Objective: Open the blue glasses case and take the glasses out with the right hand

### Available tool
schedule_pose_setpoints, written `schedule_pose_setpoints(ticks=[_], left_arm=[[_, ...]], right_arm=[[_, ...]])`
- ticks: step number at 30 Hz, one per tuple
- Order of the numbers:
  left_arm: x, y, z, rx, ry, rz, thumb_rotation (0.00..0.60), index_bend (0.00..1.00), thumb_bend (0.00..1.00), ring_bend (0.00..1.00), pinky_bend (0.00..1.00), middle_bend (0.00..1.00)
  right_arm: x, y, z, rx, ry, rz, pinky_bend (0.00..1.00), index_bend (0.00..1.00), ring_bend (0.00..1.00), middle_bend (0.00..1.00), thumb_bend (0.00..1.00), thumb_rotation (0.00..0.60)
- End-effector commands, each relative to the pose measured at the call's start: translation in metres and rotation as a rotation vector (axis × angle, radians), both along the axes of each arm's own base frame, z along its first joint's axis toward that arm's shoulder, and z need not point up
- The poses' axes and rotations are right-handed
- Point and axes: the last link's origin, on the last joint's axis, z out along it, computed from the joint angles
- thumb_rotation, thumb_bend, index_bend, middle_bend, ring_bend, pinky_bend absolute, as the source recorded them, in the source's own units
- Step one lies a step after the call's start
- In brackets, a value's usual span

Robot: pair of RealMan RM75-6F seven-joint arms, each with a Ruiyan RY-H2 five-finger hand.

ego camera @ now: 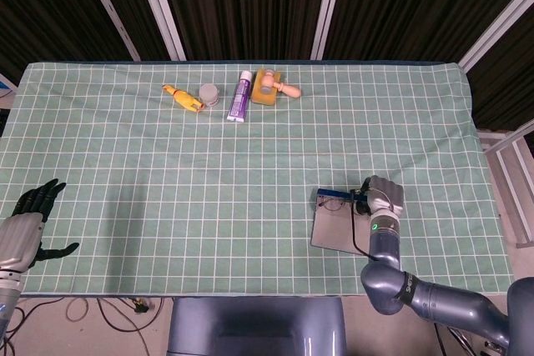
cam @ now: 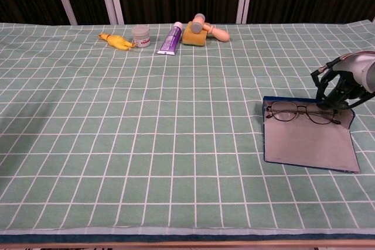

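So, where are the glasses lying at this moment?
In the chest view the glasses lie on the far edge of the opened blue glasses case, at the right side of the table, with the right hand at their right end.
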Motion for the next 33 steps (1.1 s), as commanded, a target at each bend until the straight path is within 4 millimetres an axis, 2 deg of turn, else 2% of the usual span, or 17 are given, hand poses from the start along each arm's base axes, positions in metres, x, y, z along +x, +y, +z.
schedule_pose_setpoints(ticks=[1,15,33], left_arm=[[0.000,0.000,0.000,-0.001,0.000,-0.001,0.600,0.00,0.00,0.00,0.00,0.00],[0.000,0.000,0.000,-0.002,-0.003,0.000,0.600,0.00,0.00,0.00,0.00,0.00],[0.000,0.001,0.000,-0.002,-0.008,0.005,0.600,0.00,0.00,0.00,0.00,0.00]], right_arm=[[0.003,0.000,-0.004,-0.017,-0.040,0.022,1.00,0.55,1.00,0.94,0.51,0.600],[0.023,0.002,-0.033,-0.114,-0.266,0.117,1.00,0.57,1.00,0.94,0.51,0.600],[0.038,0.001,-0.048,-0.296,-0.440,0.243,1.00,0.57,1.00,0.94,0.51,0.600]])
